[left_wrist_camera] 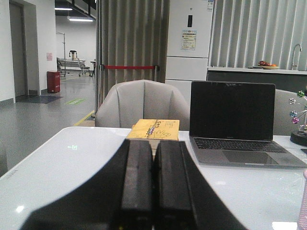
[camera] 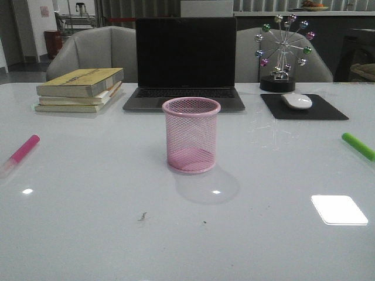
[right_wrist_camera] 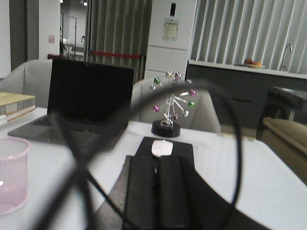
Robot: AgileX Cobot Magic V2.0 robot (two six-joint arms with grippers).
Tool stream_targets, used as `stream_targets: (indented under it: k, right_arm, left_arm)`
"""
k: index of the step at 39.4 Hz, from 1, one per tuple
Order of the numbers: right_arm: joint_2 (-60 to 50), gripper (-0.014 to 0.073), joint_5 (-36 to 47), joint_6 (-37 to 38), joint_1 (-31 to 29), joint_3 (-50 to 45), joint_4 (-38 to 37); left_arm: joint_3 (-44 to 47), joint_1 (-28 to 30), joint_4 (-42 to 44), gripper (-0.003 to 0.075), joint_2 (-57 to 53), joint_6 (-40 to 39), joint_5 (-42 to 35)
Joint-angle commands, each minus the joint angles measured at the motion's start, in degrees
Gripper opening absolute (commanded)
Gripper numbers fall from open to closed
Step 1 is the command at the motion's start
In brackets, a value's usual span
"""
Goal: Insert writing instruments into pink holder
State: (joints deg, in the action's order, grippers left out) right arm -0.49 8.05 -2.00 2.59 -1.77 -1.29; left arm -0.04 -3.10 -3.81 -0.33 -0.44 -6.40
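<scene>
I see the pink cup (camera: 191,142) upright in front of the laptop (camera: 185,63), empty. The pink marker (camera: 21,153) lies far left of it, the green marker (camera: 358,146) far right. My left gripper (left_wrist_camera: 152,184) and right gripper (right_wrist_camera: 158,194) are both closed, empty. Round markers may roll away when pinched.

Nothing legible: the book cover (left_wrist_camera: 153,129) and fridge notice (left_wrist_camera: 188,40) (both blurred) defy reading.

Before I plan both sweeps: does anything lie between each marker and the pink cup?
Nothing visible does. Bare table separates the magenta marker and the green marker from the pink holder; it looks empty.
</scene>
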Motion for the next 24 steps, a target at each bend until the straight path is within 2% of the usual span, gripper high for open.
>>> stream_targets:
  k: [1,4,8,17,24]
  right_arm:
    - [-1.2,0.0051,10.02,0.04,-0.2,0.02,-0.54]
    - [-1.2,0.0051,9.53,0.04,-0.2,1.71,-0.54]
    - [-1.2,0.0051,2.47,0.04,-0.2,7.38,-0.6]
    - [0.47,0.0051,-13.82,0.04,-0.2,20.0,-1.49]
    - [6.79,0.0051,-15.25,0.04,-0.2,27.86,-1.49]
  left_arm:
    - [-3.39,-0.4,-0.53,0.0093,-1.04,-0.3,-3.3]
    - [-7.71,-0.4,0.84,0.0093,-1.04,-0.3,2.97]
    - [-13.78,-0.4,7.21,0.0093,-1.04,-0.3,8.68]
    - [-21.75,-0.4,9.73,0.0093,0.11,-0.3,9.24]
    - [-28.56,-0.4,9.73,0.0093,7.52,-0.3,9.38]
